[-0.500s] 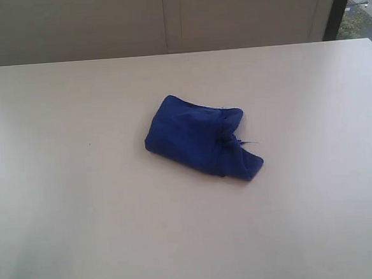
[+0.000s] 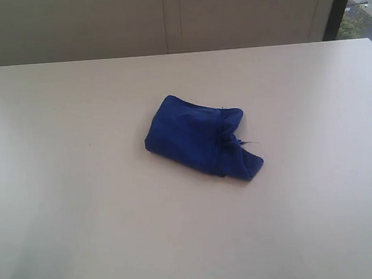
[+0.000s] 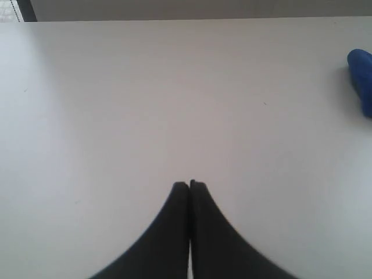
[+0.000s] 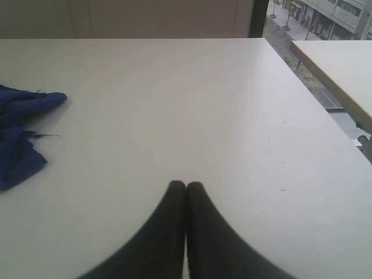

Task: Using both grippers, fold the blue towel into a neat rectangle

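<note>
**Two clenched hands, one blue towel lying apart from both**

Both hands are shut on nothing. The left hand has its two dark fingers pressed together along their length, with the tips meeting and no cloth between them. It hangs over the pale worktop; it does not touch the surface. Beyond its fingertips and well off to one side, only a rounded edge of the blue towel shows, cut off by the frame.

The right hand is clenched the same way, its fingers closed tip to tip and holding nothing. The towel lies ahead of it and off to the side, well apart from it. A rumpled corner points outward there, and a loose thread trails from the cloth onto the worktop. Farther out from this hand, across a gap, stands a second pale worktop. A dark post rises beyond the far edge, with a street and buildings behind it.

In the exterior view the towel sits near the middle of the worktop, bunched into a rough, uneven packet. Its folds gather into a pucker toward one end, a flap sticks out past the rest, and the thin thread pokes out beside the pucker. Its edges are not squared. A pale panelled wall runs behind the worktop's far edge.
</note>
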`<move>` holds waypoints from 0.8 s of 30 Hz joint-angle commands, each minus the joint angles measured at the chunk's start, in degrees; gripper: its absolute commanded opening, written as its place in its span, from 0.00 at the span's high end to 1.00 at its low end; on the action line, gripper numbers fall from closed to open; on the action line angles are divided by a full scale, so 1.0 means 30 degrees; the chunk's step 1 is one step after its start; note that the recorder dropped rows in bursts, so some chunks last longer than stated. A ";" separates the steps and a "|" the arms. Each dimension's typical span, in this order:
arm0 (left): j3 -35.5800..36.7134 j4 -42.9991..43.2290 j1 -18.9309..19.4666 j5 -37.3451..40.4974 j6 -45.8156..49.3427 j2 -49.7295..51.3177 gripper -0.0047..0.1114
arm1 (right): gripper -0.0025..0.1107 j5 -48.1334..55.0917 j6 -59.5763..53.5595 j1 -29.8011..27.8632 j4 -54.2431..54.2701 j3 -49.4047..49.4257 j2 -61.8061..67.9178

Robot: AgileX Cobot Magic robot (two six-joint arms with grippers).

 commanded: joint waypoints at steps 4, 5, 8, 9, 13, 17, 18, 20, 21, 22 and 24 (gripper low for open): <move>0.0081 -0.0033 0.0045 -0.0090 0.0000 -0.0093 0.96 | 0.98 -0.3310 -0.0157 0.0039 -0.0026 0.0099 -0.0105; 0.0081 -0.0033 0.0045 -0.0090 0.0000 -0.0093 0.96 | 0.98 -0.4069 -0.0157 0.0039 -0.0026 0.0099 -0.0105; 0.0081 -0.0033 0.0045 -0.0090 0.0000 -0.0093 0.96 | 0.98 -0.6234 -0.0157 0.0039 -0.0026 0.0099 -0.0105; 0.0081 -0.0033 0.0045 -0.0090 0.0000 -0.0093 0.96 | 0.98 -0.6813 -0.0157 0.0039 -0.0026 0.0099 -0.0105; 0.0081 -0.0033 0.0045 -0.0090 0.0000 -0.0093 0.96 | 0.98 -0.9215 -0.0157 0.0039 -0.0026 0.0099 -0.0105; 0.0081 -0.0033 0.0045 -0.0090 0.0000 -0.0093 0.96 | 0.98 -0.9418 -0.0157 0.0039 -0.0026 0.0099 -0.0105; 0.0081 -0.0033 0.0045 -0.0090 0.0000 -0.0093 0.96 | 0.98 -0.9352 -0.0157 0.0039 -0.0026 0.0099 -0.0105; 0.0081 -0.0033 0.0045 -0.0090 0.0000 -0.0093 0.96 | 0.98 -0.9352 -0.0157 0.0039 -0.0026 0.0099 -0.0105; 0.0081 -0.0033 0.0045 -0.0090 0.0000 -0.0093 0.96 | 0.98 -0.9352 -0.0157 0.0039 -0.0026 0.0099 -0.0105; 0.0081 -0.0033 0.0045 -0.0090 0.0000 -0.0093 0.96 | 0.98 -0.9400 -0.0157 0.0039 -0.0026 0.0099 -0.0105; 0.0081 -0.0033 0.0045 -0.0090 0.0000 -0.0093 0.96 | 0.98 -0.9436 -0.0157 0.0039 -0.0026 0.0099 -0.0105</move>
